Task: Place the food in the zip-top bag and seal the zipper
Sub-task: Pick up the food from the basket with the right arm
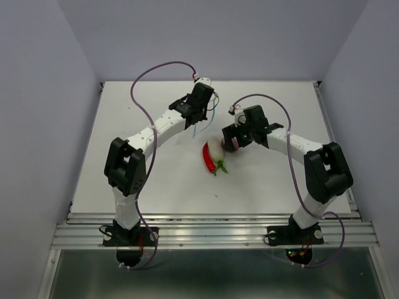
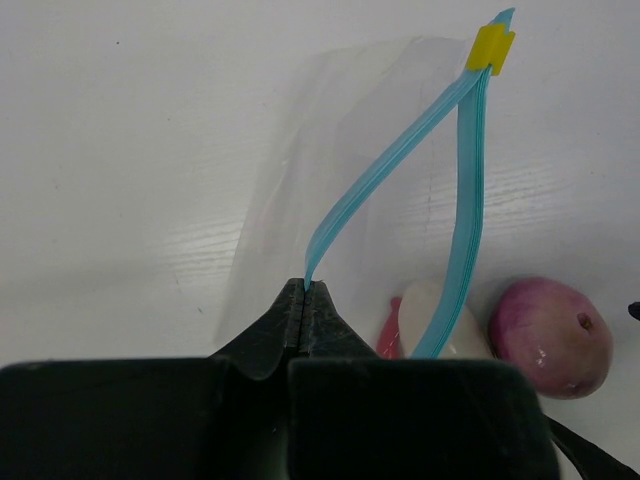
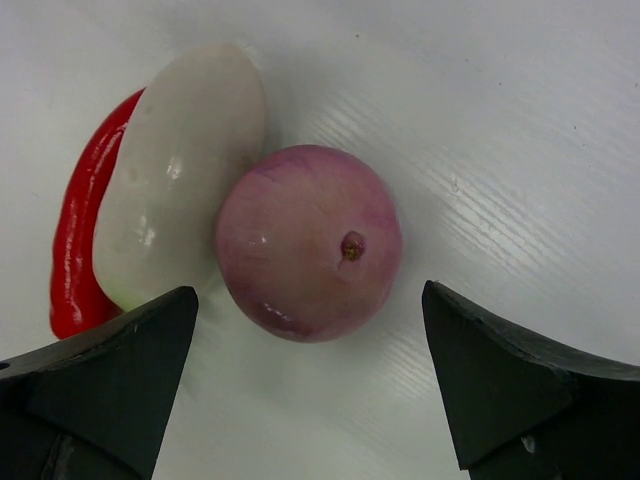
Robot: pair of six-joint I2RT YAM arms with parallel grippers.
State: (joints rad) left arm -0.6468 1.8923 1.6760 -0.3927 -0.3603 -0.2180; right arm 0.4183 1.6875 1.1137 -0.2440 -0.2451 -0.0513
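Observation:
My left gripper (image 2: 305, 288) is shut on one side of the light-blue zipper (image 2: 390, 180) of the clear zip-top bag (image 2: 300, 140). The mouth is open and a yellow slider (image 2: 491, 48) sits at its far end. In the top view the left gripper (image 1: 199, 117) holds the bag at mid-table. The purplish-pink ball (image 3: 308, 242) lies on the table between the open fingers of my right gripper (image 3: 310, 295). It touches the white egg-shaped vegetable (image 3: 180, 175), with the red chili (image 3: 80, 240) behind that. The food lies just beyond the bag's mouth, outside it.
The white table (image 1: 124, 180) has a raised rail along its near edge (image 1: 212, 218). Grey walls stand on the left, the right and at the back. Both arms reach in toward the table's middle, their cables looping above them.

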